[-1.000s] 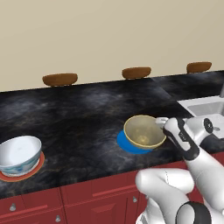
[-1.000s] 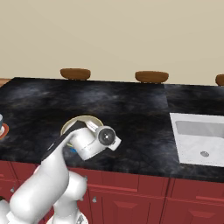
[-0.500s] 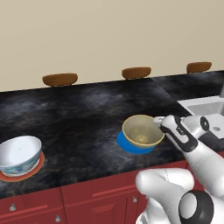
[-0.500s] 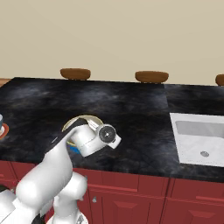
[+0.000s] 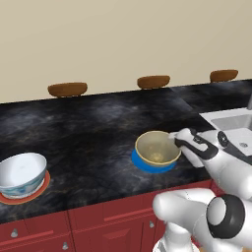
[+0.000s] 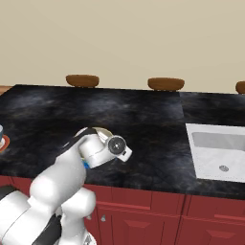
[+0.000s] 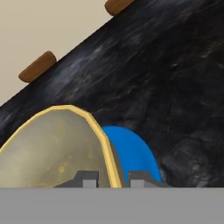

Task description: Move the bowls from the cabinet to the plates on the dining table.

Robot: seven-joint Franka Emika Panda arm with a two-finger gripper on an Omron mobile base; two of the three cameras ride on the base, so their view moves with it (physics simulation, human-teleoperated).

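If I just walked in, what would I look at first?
Probably the white robot gripper pinching the rim of the olive-tan bowl with a golden inside, which sits on the bright blue round plate near the front of the black marbled table. Farther left, a white bowl with blue pattern rests on an orange-red plate.

The long surface of black marbled stone (image 5: 88, 133) looks polished, with grey clouding and faint gold veins. Its dark red drawer fronts (image 5: 98, 221) read as smooth painted wood with small round silvery metal knobs (image 5: 14, 233). The olive-tan round bowl (image 5: 157, 147) has a matt, speckled golden glaze inside and sits on a flat, evenly coloured bright blue plate (image 5: 142, 164). The white bowl with blue-teal pattern (image 5: 20, 173) looks glossy, like ceramic, on a matt orange-red plate (image 5: 24, 198). The brown round stools (image 5: 67, 89) look like smooth wood.
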